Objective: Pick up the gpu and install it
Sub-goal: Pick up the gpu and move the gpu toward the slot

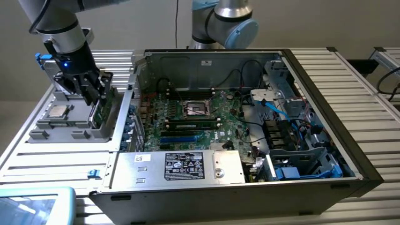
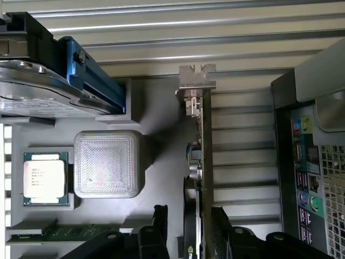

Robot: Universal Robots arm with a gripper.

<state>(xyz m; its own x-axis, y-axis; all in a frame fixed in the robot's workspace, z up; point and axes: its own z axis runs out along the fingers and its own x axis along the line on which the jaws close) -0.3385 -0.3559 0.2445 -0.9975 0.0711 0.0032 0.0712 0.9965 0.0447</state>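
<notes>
Poised over the gray parts holder [image 1: 62,123] at the exterior view's left, the end effector [image 1: 93,93] has its fingers apart, one on each side of the gpu [image 1: 106,110]. The card stands on edge in a slot of that holder, outside the open computer case [image 1: 312,154]. In the wrist view the end effector [image 2: 188,213] straddles the gpu [image 2: 204,156], seen edge-on. One black finger sits close to the board side and the other stands off from the cooler side with a visible gap, so nothing is clamped. I judge the card light and stiff but fragile, with small parts on the board. It is best pinched across its two flat faces near the free edge, away from the metal bracket [image 2: 197,81] and from the contact edge down in the slot. The smooth faces could slip, and an off-centre grip could let it pivot. The wrist view gives the card's thin profile, the gap at the fingers and its neighbours in the holder: a processor chip [image 2: 46,178], a gray block [image 2: 108,164] and a RAM stick [image 2: 54,233]. The exterior view gives the motherboard [image 1: 187,117] lying inside the case and the slatted surface [image 1: 56,161] carrying everything.
</notes>
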